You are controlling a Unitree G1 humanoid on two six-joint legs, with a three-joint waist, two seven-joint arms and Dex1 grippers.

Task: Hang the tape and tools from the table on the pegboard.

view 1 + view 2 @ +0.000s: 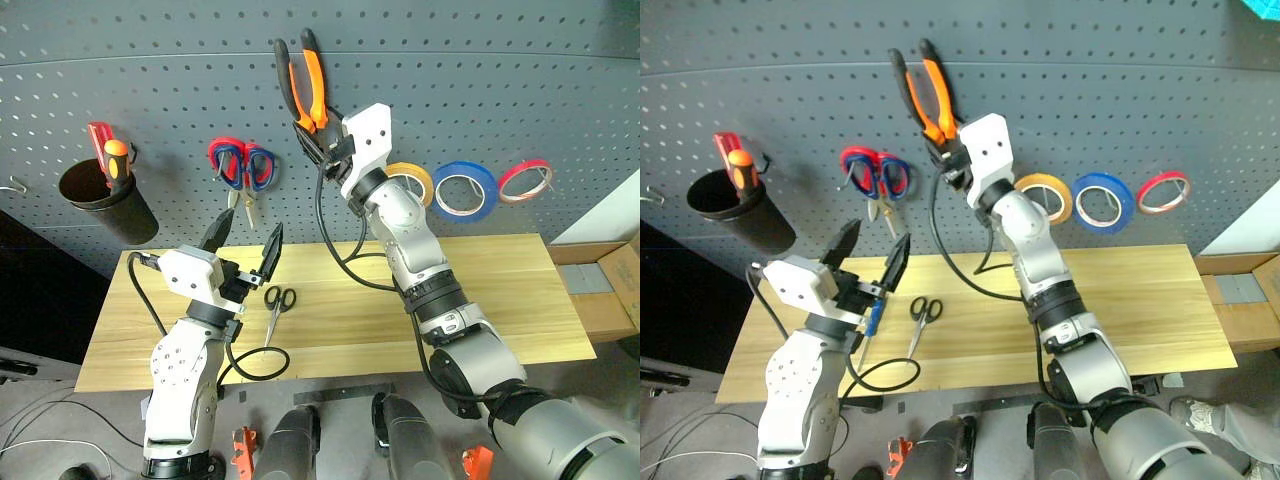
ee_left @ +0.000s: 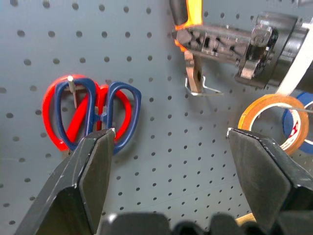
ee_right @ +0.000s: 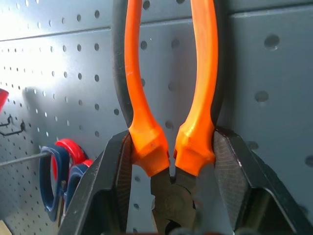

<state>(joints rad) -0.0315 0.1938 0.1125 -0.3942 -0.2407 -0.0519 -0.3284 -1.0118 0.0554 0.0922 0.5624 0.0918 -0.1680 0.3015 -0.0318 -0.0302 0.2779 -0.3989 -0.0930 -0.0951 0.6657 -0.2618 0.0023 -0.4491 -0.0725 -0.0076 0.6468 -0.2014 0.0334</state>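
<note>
— What's the right gripper (image 1: 318,135) doing, from the head camera?

— Its two black fingers pinch the orange-and-black pliers (image 1: 305,80) near the joint, handles pointing up, held against the perforated grey-blue pegboard (image 1: 480,90). The left gripper (image 1: 246,243) is spread wide and empty above the light, grained wooden table (image 1: 500,290). Small black-handled scissors (image 1: 277,305) lie flat on the wood. In the other eye, a blue-handled screwdriver (image 1: 872,325) lies beside them.

— And the tape?

— The thin yellow-tan ring (image 1: 415,180) hangs on the board beside a blue ring (image 1: 465,190).

— The left wrist camera?

— Wide-apart matte fingers (image 2: 90,166), with red-and-blue scissors (image 2: 93,115) on a peg, and the pliers' metal nose at a wire hook (image 2: 203,88).

— The right wrist?

— Smooth orange grips clamped between both pads (image 3: 115,171).
</note>
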